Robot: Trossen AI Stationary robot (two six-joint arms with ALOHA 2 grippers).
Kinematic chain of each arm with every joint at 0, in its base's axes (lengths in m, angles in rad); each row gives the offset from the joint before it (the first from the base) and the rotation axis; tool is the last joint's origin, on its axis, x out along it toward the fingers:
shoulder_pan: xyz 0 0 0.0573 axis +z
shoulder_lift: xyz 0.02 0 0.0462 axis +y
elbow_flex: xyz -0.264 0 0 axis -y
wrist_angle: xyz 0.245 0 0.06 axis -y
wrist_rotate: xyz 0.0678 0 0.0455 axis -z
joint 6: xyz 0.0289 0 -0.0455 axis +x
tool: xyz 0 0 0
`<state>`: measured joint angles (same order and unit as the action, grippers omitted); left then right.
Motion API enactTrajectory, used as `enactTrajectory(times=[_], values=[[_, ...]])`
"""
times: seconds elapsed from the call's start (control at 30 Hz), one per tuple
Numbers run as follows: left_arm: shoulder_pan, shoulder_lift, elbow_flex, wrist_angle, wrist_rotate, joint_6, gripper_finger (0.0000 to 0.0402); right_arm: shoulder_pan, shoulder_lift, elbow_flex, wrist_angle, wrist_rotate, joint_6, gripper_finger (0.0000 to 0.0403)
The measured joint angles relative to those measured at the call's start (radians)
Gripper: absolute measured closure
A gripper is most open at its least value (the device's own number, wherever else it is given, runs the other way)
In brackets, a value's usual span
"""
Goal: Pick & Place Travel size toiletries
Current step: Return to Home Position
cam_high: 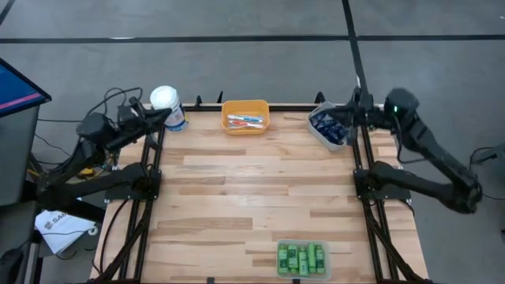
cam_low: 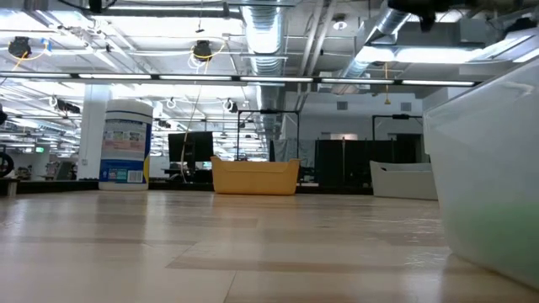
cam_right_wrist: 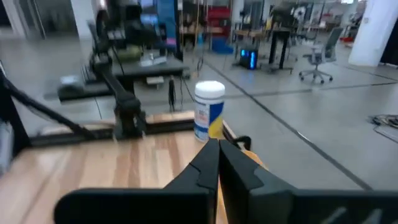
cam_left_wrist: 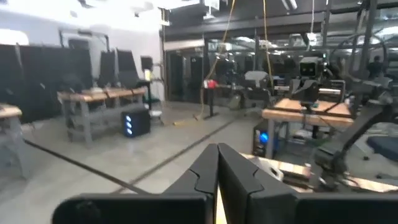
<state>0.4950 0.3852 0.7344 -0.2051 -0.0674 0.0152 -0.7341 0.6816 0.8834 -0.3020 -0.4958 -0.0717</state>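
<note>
Both claws are pinched shut with nothing between the fingers. The left claw (cam_left_wrist: 217,152) is closed to a point in its wrist view, and the right claw (cam_right_wrist: 217,148) looks the same in its own. I hold the left one at the desk's (cam_high: 252,189) back left corner, just beside the white-lidded canister (cam_high: 167,102). The right one is at the back right corner, over or just beside the grey bin (cam_high: 335,143); I cannot tell which from above. Neither claw appears down at board level in the low view, so I judge that both are raised.

Every toiletry I can see lies in a bin. The toothbrushes (cam_high: 243,121) are in the orange bin (cam_high: 264,106) at the middle of the back edge. The navy tubes (cam_high: 325,120) are in the grey bin. The green bottles (cam_high: 301,259) are in the clear bin (cam_high: 301,243) at the front edge, right of middle.

From this I judge the sorting finished and the step in hand to be the return to rest, with both arms folded along the desk's side edges.

The next move needs no grasp. It means settling each arm into its parked pose with the fingers closed. I should move the right claw away without clipping the grey bin's wall, and the left without nudging the canister.
</note>
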Motion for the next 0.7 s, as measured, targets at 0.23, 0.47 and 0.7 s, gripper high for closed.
enactTrajectory(times=[0.23, 0.47, 0.7], values=[[0.000, 0.000, -0.098, 0.006, 0.118, -0.098, 0.0401, 0.000, -0.223, -0.344, 0.167, 0.030, 0.222, 0.0402], [0.000, -0.061, -0.214, 0.085, 0.147, -0.231, 0.0401, 0.000, -0.484, -0.506, 0.126, 0.030, 0.339, 0.0403], [-0.013, -0.141, -0.336, 0.164, 0.144, -0.341, 0.0401, 0.002, -0.677, -0.570, 0.118, 0.026, 0.370, 0.0403]])
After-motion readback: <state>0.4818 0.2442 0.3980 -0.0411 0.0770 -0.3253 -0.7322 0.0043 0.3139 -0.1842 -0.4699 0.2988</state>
